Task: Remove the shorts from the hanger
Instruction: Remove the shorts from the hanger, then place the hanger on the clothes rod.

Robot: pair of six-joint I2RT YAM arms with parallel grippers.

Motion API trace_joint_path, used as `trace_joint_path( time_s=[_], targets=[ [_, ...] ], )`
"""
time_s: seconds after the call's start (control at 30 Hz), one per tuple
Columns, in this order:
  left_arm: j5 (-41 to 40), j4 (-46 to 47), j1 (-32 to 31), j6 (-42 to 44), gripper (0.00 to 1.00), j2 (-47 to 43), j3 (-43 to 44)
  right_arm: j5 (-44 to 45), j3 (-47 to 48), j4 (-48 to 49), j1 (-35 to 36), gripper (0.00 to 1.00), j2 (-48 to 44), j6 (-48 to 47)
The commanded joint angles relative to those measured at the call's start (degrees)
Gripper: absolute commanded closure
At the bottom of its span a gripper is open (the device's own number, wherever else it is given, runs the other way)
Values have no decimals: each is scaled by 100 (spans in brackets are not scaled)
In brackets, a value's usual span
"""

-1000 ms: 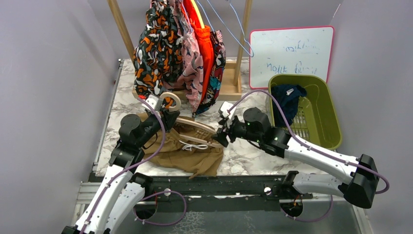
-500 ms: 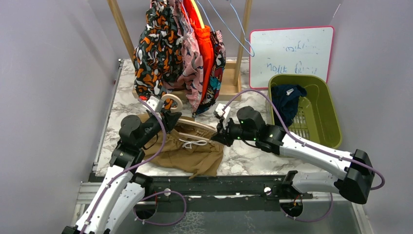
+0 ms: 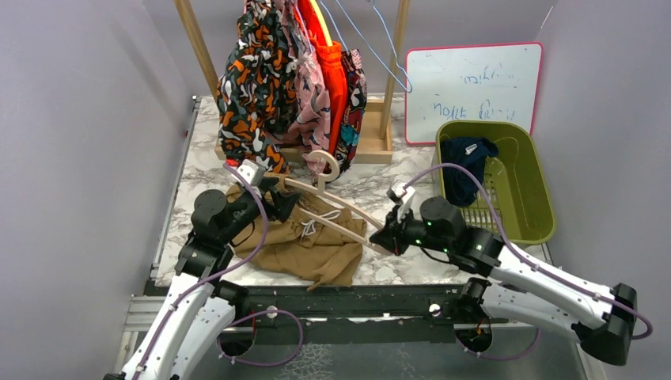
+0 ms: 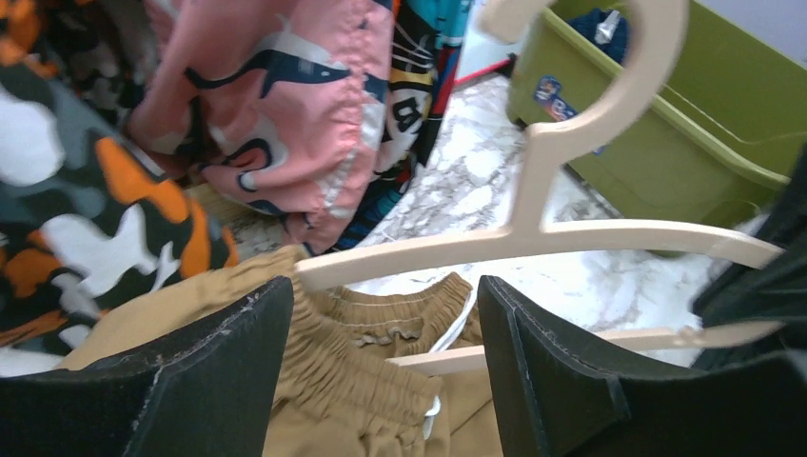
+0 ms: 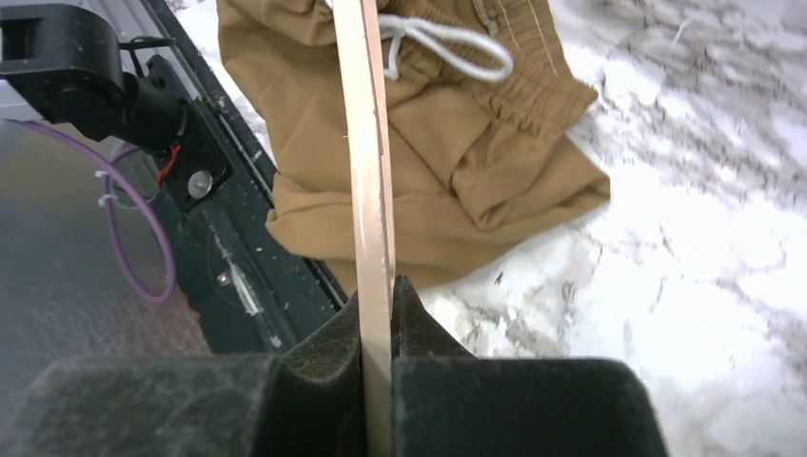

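Note:
Tan shorts (image 3: pixel 305 245) lie crumpled on the marble table, white drawstring showing. A cream hanger (image 3: pixel 336 204) lies slanted over them, its hook pointing to the rack. My right gripper (image 3: pixel 385 237) is shut on the hanger's right end; the right wrist view shows the thin hanger (image 5: pixel 369 181) pinched between the jaws of that gripper (image 5: pixel 378 309), with the tan shorts (image 5: pixel 476 162) beyond. My left gripper (image 3: pixel 281 204) stands open at the hanger's left end. In the left wrist view this gripper (image 4: pixel 385 367) straddles the shorts' waistband (image 4: pixel 357 376), and the hanger (image 4: pixel 571 236) crosses just beyond its tips.
A wooden rack (image 3: pixel 378 142) at the back holds several printed and orange shorts (image 3: pixel 289 87) and blue wire hangers. A green basket (image 3: pixel 526 202) at the right holds navy shorts (image 3: pixel 467 162). A whiteboard (image 3: pixel 475 79) leans behind it. The table's front edge runs just below the tan shorts.
My right gripper shut on the hanger's right end and drew it right and toward the front. My left gripper opened and let the hanger go; the hook swung right.

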Motion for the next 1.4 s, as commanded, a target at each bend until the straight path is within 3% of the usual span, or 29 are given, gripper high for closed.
trace_joint_path(
  time_s=[0.0, 0.13, 0.33, 0.5, 0.73, 0.87, 1.13, 1.37],
  targets=[
    [-1014, -388, 33, -209, 27, -223, -6, 209, -251, -503, -8, 99, -848, 878],
    [-1754, -760, 30, -341, 26, -13, 21, -140, -459, -958, -10, 99, -1568, 1240],
    [-1651, -1052, 36, -399, 26, 675, 174, -515, -275, -1912, -12, 99, -2345, 2053],
    [-1728, -1279, 30, -400, 30, 1080, 308, 467, 405, -3228, -8, 99, -2481, 2573],
    [-2039, -1461, 29, -357, 50, 1029, 348, 1320, 1415, -4684, -13, 99, -2434, 2996],
    [-2032, -1460, 33, -357, 50, 936, 331, 1903, 2035, -5623, -8, 99, -2382, 3237],
    [-1905, -1423, 33, -350, 43, 906, 318, 2212, 2322, -5921, -8, 99, -2215, 3377],
    [-1890, -1416, 32, -357, 40, 855, 309, 2761, 2442, -5473, -8, 99, -1836, 2701]
  ],
)
